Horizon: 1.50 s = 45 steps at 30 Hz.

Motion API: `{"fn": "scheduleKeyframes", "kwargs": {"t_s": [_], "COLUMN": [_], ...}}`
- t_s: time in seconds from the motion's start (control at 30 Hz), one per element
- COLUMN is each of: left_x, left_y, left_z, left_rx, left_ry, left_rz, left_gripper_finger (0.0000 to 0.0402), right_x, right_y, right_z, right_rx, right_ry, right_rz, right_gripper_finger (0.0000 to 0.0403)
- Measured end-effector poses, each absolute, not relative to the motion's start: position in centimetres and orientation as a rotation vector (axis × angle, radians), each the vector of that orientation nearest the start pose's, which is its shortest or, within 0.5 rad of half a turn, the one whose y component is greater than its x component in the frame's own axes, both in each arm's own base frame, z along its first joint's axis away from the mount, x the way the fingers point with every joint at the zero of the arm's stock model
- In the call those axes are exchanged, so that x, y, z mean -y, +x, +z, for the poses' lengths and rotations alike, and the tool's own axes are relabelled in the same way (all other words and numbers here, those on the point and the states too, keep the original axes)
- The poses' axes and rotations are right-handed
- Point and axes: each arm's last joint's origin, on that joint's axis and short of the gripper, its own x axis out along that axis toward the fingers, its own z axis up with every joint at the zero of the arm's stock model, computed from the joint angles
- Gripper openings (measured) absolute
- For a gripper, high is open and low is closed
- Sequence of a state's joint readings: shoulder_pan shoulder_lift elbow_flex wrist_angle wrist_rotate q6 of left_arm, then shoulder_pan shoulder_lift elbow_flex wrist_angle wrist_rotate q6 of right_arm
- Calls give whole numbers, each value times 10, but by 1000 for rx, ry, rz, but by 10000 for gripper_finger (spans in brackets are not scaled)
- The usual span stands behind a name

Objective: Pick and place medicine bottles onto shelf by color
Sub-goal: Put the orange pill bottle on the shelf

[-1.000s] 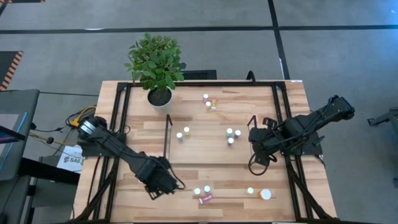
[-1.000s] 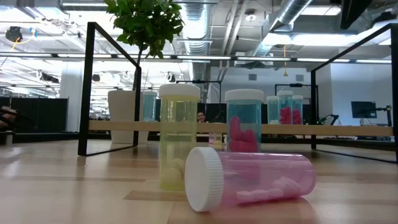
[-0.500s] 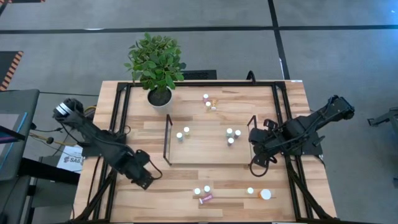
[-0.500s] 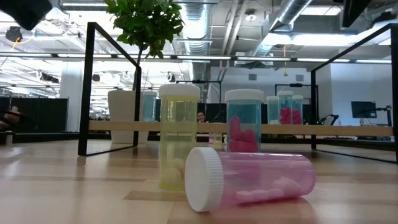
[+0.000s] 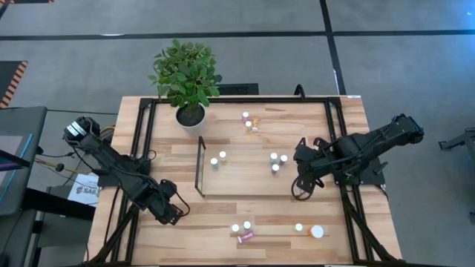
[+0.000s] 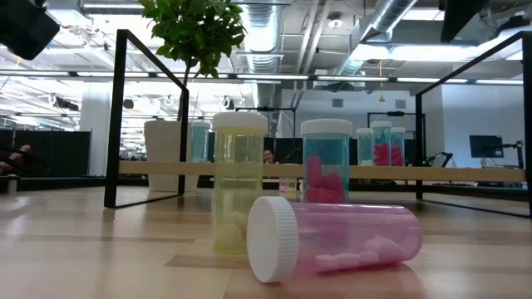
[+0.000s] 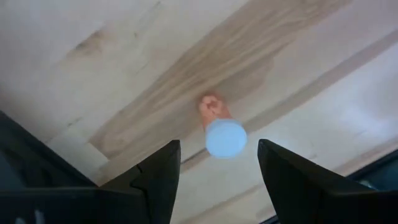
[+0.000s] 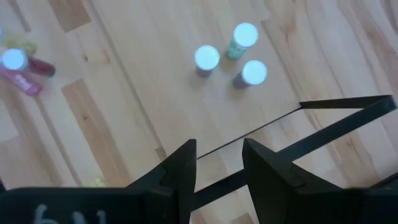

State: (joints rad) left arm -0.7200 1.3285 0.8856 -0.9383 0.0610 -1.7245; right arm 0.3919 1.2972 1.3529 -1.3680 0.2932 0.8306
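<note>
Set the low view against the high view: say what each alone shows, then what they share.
Low only: pills inside the yellow bottle and teal bottle, and the room behind. High only: the wide orange bottle. Both: the pink bottle lying down, the plant, and parts of both arms.

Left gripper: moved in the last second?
Yes. In the high view the left gripper has pulled back toward the table's left edge, away from the lying pink bottle, and now hovers over an orange bottle beside the shelf.
</note>
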Motion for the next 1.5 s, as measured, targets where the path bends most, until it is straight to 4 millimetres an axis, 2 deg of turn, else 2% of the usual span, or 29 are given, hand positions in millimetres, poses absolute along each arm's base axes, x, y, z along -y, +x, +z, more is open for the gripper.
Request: {"fn": "scheduleKeyframes", "kwargs": {"t_s": [0.27, 0.47, 0.67, 1.13, 1.3, 1.5], "left_x": [149, 162, 166, 169, 178, 186], "left_y": [167, 179, 182, 185, 195, 220], "left_z": [208, 190, 178, 178, 190, 229], "left_rx": [-1408, -1465, -1494, -1514, -1476, -1357], "left_ry": [-922, -920, -887, -924, -1001, -1057], "left_rz": [669, 635, 668, 635, 544, 404], "left_gripper_finger": [202, 202, 199, 98, 88, 101], "right_x": [-71, -71, -71, -72, -72, -72], "right_y": [202, 203, 203, 204, 204, 204], "right_z": [339, 339, 339, 339, 339, 339], "right_rx": [-1163, -1166, -1164, -1159, -1159, -1160], "right_ry": [268, 246, 236, 238, 238, 231], "right_rz": [-416, -400, -388, -384, -383, -379], "right_gripper_finger": [154, 154, 154, 154, 154, 154]}}
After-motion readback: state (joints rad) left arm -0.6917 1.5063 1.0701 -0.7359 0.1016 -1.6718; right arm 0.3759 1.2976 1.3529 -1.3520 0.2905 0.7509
